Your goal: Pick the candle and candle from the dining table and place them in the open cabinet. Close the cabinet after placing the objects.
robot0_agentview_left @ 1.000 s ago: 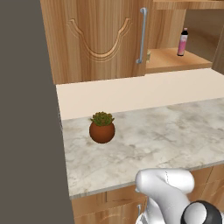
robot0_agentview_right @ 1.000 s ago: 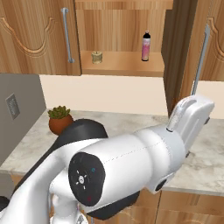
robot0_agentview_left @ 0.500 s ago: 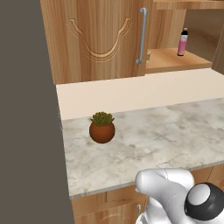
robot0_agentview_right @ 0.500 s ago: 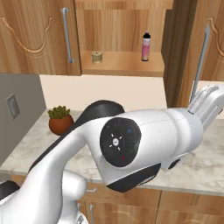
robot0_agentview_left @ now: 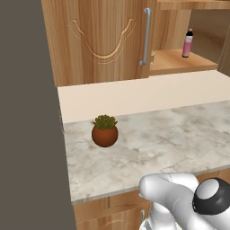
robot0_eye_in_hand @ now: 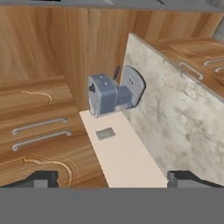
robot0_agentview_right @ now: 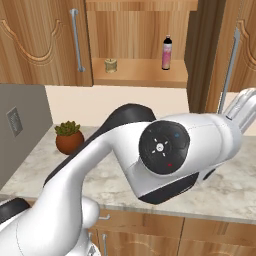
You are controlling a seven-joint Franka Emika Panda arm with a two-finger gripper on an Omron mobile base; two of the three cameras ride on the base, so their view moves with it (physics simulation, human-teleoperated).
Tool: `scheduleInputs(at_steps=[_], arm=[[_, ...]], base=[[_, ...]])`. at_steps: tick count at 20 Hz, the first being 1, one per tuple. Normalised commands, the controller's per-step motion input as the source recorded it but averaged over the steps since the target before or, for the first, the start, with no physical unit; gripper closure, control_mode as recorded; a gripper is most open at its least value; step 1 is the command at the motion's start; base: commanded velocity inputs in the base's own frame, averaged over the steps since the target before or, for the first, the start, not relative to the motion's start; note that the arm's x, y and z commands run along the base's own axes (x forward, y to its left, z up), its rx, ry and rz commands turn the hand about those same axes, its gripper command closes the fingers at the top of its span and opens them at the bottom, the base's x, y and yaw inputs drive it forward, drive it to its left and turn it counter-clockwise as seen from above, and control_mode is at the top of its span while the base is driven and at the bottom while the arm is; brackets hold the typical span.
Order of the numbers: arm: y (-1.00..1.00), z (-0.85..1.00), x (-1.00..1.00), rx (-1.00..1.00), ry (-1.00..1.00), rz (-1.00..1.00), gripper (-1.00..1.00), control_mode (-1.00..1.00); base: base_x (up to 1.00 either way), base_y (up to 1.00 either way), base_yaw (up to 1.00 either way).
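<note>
Swung farther right, arm (robot0_agentview_right: 165,155); stubby candle (robot0_agentview_right: 110,65) on cabinet shelf (robot0_agentview_right: 142,72).

I see the cabinet (robot0_agentview_right: 140,75) shelf open at the front, its middle free between the stubby candle (robot0_agentview_right: 110,65) and the pink bottle (robot0_agentview_right: 167,53); a potted plant (robot0_agentview_left: 104,130) stands on the counter (robot0_agentview_left: 161,139) below
</note>
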Motion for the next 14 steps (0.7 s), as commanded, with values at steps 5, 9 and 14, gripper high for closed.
scheduleInputs(at_steps=[5, 9, 14], arm=[[0.0, -0.09, 0.13, 0.0, 0.0, 0.19, -1.0, -1.0], [0.0, -0.04, 0.17, 0.0, 0.0, 0.18, -1.0, -1.0], [-0.01, 0.0, 0.21, 0.0, 0.0, 0.17, -1.0, -1.0]], base=[[0.0, 0.0, 0.0], [0.0, 0.0, 0.0], [0.0, 0.0, 0.0]])
